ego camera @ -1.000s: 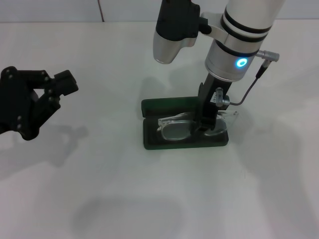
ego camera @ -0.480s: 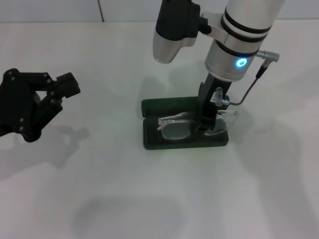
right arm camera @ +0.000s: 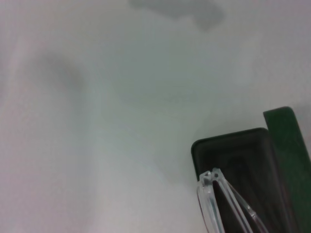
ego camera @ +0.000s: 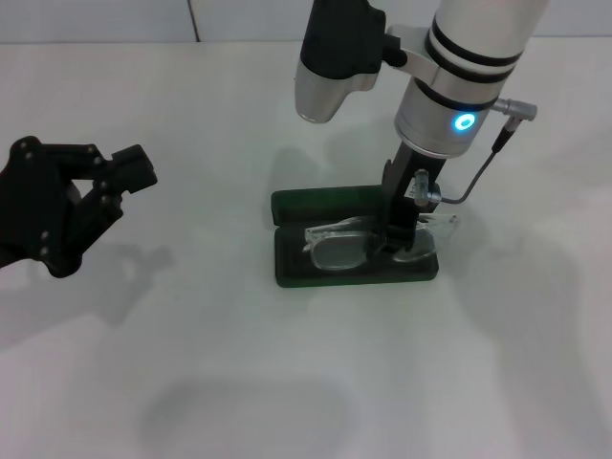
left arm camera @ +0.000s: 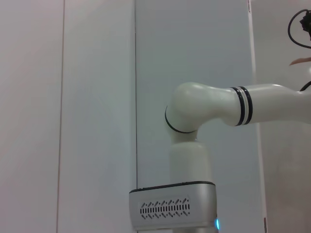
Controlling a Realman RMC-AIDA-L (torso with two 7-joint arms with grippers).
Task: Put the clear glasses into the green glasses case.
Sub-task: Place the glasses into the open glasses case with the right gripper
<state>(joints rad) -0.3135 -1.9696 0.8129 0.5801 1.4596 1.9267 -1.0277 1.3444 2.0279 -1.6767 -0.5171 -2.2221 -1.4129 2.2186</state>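
White table (ego camera: 287, 382), right end effector (ego camera: 397, 234) gripping clear glasses (ego camera: 337, 247) over green glasses case (ego camera: 287, 270), fingertips hidden

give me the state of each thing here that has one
dark green rectangular hard glasses case: open, lid back flat on the table
clear plastic wraparound glasses: folded, held just over the case, one end poking over its edge
right gripper: holding the glasses
left gripper: off to the side above the table, away from the case

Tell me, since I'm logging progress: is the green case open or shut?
Open: the green glasses case has its lid laid back, with the clear glasses held over its tray by the right pincer.
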